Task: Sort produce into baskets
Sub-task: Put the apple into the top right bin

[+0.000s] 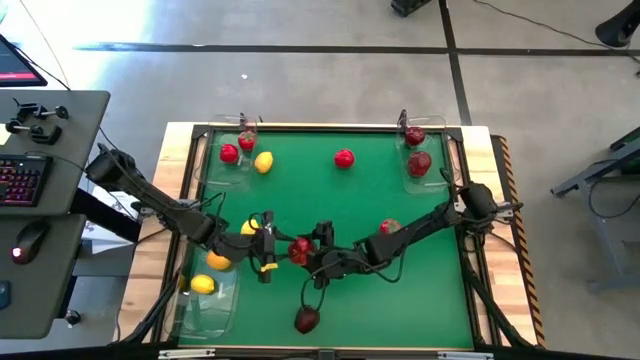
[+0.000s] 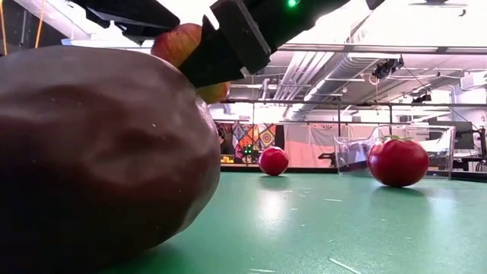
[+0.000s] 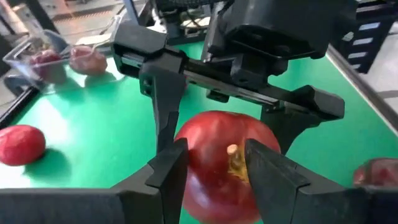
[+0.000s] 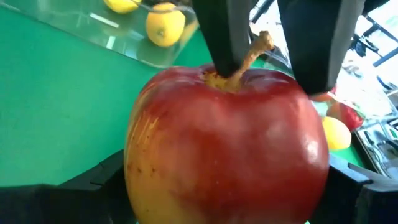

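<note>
A red-and-yellow apple [image 1: 300,250] sits near the middle of the green table [image 1: 400,290], slightly toward seven o'clock from the centre, caught between the two grippers. The right gripper [image 1: 312,255] reaches it from three o'clock and clasps it across its sides, its fingers spread wide around the fruit; in the right wrist view the apple [image 4: 227,149] fills the frame. The left gripper [image 1: 268,245] comes in from nine o'clock, its narrow-set fingers [image 3: 165,177] partly parted on either side of the brown stem [image 3: 234,162] at the top of the apple, with a gap showing between pads and stem. A dark red apple [image 1: 307,320] lies at six o'clock from the pair, near the table's front edge. At eight o'clock a clear tray [image 1: 190,315] holds lemons [image 1: 203,284]. At eleven o'clock another tray [image 1: 222,135] holds small red fruits [image 1: 229,153], with a lemon [image 1: 264,162] just beside it on the mat. A lone small red fruit [image 1: 344,158] rests at twelve o'clock, and a third tray [image 1: 437,165] at one o'clock holds dark red apples [image 1: 419,162].
</note>
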